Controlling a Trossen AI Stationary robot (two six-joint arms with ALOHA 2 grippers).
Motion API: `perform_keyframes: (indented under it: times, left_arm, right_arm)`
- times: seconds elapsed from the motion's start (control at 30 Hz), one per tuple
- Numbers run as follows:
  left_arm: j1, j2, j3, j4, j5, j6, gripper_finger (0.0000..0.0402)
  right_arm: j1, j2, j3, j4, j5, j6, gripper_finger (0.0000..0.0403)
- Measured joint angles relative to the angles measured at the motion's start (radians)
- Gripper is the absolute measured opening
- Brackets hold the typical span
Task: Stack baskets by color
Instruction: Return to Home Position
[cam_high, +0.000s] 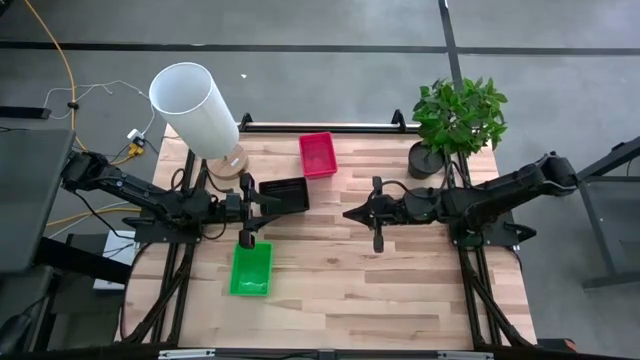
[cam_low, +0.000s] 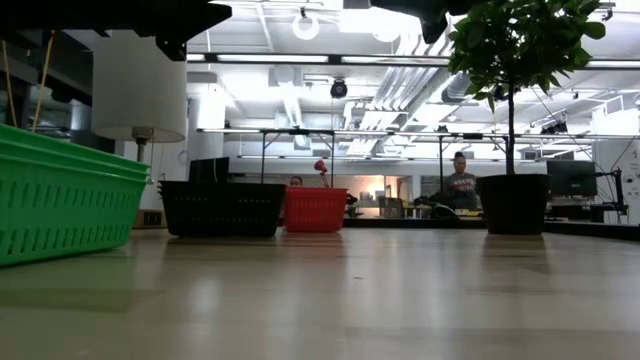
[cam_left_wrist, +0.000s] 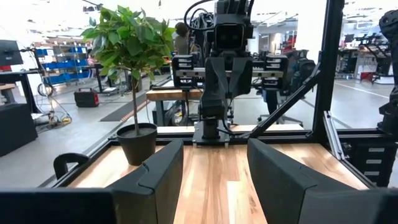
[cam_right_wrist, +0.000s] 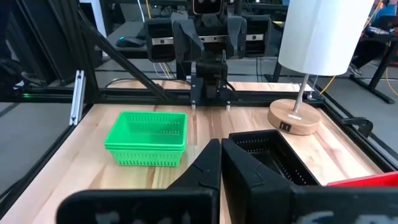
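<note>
left gripper (cam_left_wrist: 214, 149) holds its fingers apart over the table (cam_left_wrist: 214, 190) (right arm (cam_left_wrist: 222, 74) opposite, potted plant (cam_left_wrist: 134, 74) nearby).

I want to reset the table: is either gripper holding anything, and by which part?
Nothing is held. The left gripper is open and empty; the right gripper is shut with nothing in it.
</note>
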Motion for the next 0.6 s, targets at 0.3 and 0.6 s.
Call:
perform_keyframes:
  times: [0.3,0.6]
  left_arm:
    - [0.000,0.000,0.000,0.001,-0.022,0.000,0.0166]
    - [0.000,-0.051,0.000,-0.070,-0.012,0.040,0.0142]
  right_arm:
    - [0.000,0.000,0.000,0.000,0.000,-0.003,0.0000]
    - [0.000,0.000,0.000,0.001,0.000,0.004,0.0000]
